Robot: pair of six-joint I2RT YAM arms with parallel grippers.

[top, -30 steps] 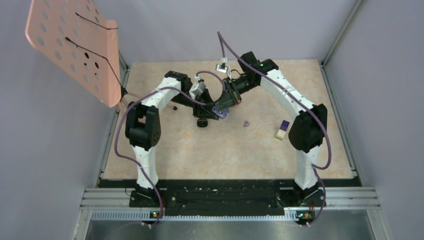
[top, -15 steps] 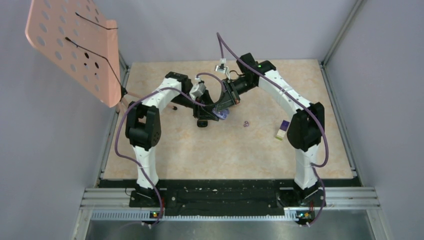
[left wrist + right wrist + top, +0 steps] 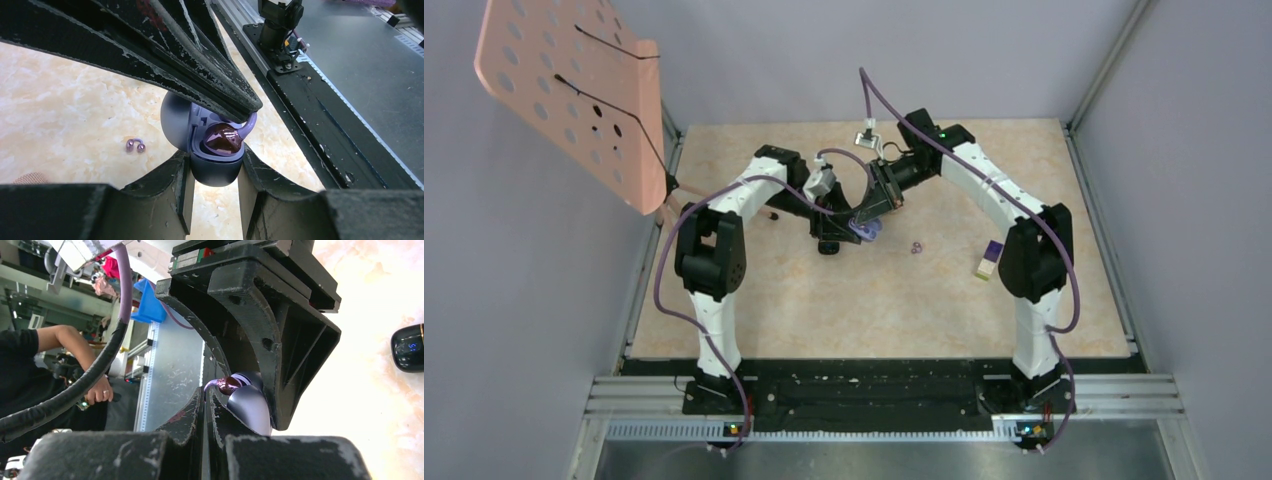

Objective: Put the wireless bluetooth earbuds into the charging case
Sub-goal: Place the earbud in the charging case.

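My left gripper (image 3: 215,172) is shut on the open lavender charging case (image 3: 212,170), gripping its lower shell on both sides. My right gripper (image 3: 207,390) is shut on a glossy pinkish-purple earbud (image 3: 224,140) by its curved band, and holds it in the case's cavity. In the top view both grippers meet at the case (image 3: 870,231) in the middle back of the table. A second pinkish-purple earbud (image 3: 916,247) lies loose on the table to the right, and shows in the left wrist view (image 3: 135,145). No black earbuds show.
A black case (image 3: 828,247) lies just left of the grippers and shows in the right wrist view (image 3: 409,347). A purple-and-cream block (image 3: 990,259) lies at the right. A pink perforated board (image 3: 574,90) stands at the back left.
Both grippers have stayed nearly still together with the case. Nothing was let go or taken hold of.
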